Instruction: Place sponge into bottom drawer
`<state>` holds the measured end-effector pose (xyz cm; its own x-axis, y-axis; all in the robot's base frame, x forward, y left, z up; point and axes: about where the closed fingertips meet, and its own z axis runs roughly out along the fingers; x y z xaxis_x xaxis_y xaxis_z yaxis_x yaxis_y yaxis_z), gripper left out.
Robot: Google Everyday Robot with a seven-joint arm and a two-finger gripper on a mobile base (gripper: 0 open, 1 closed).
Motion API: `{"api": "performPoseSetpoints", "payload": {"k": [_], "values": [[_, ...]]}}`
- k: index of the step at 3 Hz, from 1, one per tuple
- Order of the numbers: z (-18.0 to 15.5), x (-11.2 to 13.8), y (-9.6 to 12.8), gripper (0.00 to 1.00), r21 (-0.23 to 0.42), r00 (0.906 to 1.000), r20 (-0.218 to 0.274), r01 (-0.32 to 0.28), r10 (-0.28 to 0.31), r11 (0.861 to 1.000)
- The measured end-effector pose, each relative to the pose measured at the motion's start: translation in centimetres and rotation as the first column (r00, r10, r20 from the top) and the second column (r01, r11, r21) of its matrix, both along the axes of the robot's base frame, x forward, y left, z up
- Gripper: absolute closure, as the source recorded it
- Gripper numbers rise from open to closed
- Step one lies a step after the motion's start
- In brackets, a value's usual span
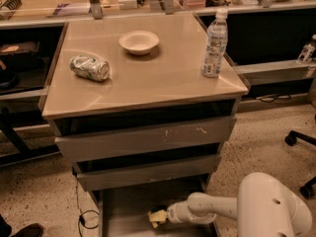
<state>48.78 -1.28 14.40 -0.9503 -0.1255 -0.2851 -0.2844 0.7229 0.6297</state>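
The gripper point(165, 215) sits low inside the open bottom drawer point(123, 207) with the sponge point(156, 217) at its tip, so delivery looks nearly done; I cannot tell whether it grips the sponge, and release and withdrawal likely remain.

It looked like an office or lab: a grey drawer cabinet point(148, 137) on speckled flooring point(266, 147), long desks point(44, 4) beyond, a wheeled chair base point(301, 139) at right. The gripper point(165, 215) sat low in the bottom drawer point(128, 206).
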Motion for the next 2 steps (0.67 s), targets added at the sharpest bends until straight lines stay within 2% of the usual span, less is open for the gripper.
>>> {"api": "performPoseSetpoints", "payload": {"k": [1, 2], "values": [[0.00, 0.00, 0.01, 0.00, 0.000, 1.0000, 0.000, 0.000, 0.000, 1.000], [0.00, 0.00, 0.01, 0.00, 0.000, 1.0000, 0.000, 0.000, 0.000, 1.000]]}}
